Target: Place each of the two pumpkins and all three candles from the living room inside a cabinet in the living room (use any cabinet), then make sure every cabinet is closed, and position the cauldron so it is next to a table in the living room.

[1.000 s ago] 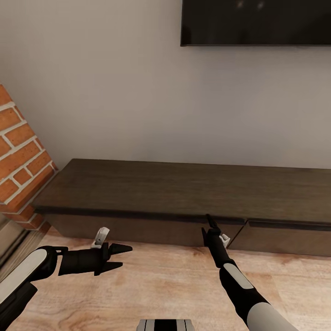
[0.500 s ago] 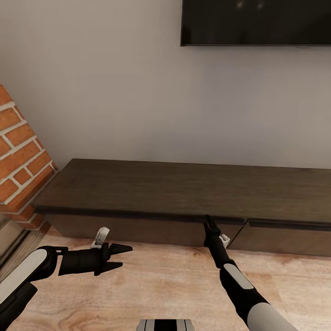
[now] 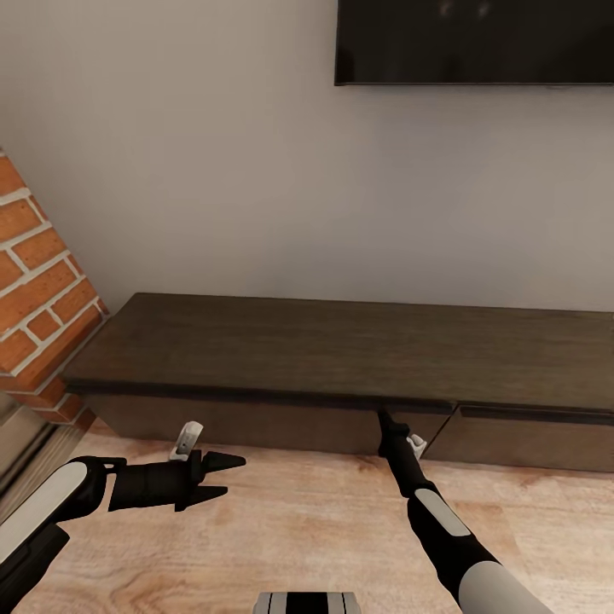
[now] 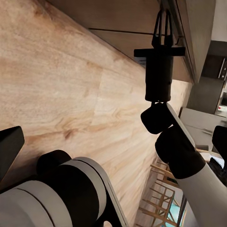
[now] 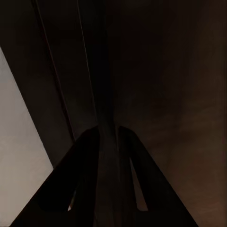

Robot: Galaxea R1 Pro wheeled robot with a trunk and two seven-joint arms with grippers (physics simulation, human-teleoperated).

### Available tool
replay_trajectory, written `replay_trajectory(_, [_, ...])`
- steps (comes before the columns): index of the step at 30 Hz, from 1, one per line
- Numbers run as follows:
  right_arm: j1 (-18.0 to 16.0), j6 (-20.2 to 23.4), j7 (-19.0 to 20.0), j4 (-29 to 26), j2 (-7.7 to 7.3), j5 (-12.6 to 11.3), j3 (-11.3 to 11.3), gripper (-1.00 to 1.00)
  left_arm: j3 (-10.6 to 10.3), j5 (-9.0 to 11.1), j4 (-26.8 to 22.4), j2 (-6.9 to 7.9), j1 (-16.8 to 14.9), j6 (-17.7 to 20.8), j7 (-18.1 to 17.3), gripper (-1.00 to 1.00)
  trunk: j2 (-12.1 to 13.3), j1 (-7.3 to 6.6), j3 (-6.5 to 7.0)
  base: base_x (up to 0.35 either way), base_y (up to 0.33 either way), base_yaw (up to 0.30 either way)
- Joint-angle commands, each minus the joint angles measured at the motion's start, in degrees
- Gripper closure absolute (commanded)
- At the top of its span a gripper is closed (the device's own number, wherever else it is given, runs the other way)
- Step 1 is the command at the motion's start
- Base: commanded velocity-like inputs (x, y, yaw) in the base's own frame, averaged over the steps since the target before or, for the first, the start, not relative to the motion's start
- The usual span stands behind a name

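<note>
The long dark cabinet (image 3: 341,358) is standing against the wall, its fronts looking closed or nearly so. The right hand (image 3: 384,419) is pressing its fingertips in under the cabinet's top front edge, fingers close together around that lip. The left hand (image 3: 223,474) is hovering over the floor, parted and holding nothing. Judging by this, the storing work is barely starting.

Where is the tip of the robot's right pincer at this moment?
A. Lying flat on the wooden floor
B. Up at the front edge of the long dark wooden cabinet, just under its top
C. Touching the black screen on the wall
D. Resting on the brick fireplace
B. The head view shows the right pincer reaching up to the cabinet, its tip at the seam under the top board.
</note>
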Motion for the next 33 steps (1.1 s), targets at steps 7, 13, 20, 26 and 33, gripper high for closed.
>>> replay_trajectory(7, [-0.1, 0.6, 0.4, 0.0, -0.01, -0.7, 0.1, 1.0, -0.1, 0.6, 0.0, 0.04, 0.0, 0.0, 0.5, -1.0, 0.0, -0.01, -0.04, -0.001, 0.0, 0.0])
replay_trajectory(13, [-0.1, 0.6, 0.4, 0.0, -0.01, -0.8, 0.1, 1.0, -0.1, 0.6, 0.0, 0.04, 0.0, 0.0, 0.6, -1.0, 0.0, -0.01, -0.04, 0.0, 0.0, 0.0])
replay_trajectory(20, [-0.1, 0.6, 0.4, 0.0, -0.09, -0.7, 0.1, 1.0, -0.1, 0.6, 0.0, -0.01, 0.0, 0.0, 0.6, -1.0, 0.0, -0.01, -0.04, 0.0, 0.0, 0.0])
replay_trajectory(26, [-0.1, 0.5, 0.4, 0.0, -0.09, -0.7, 0.1, 1.0, -0.1, 0.6, 0.0, -0.04, 0.0, 0.0, 0.5, -1.0, 0.0, -0.01, -0.04, -0.026, 0.0, 0.0])
replay_trajectory(33, [-0.1, 0.5, 0.4, 0.0, -0.09, -0.7, 0.1, 1.0, -0.1, 0.6, -0.1, -0.05, 0.0, 0.0, 0.5, -1.0, 0.0, -0.01, -0.04, -0.088, 0.0, 0.0])
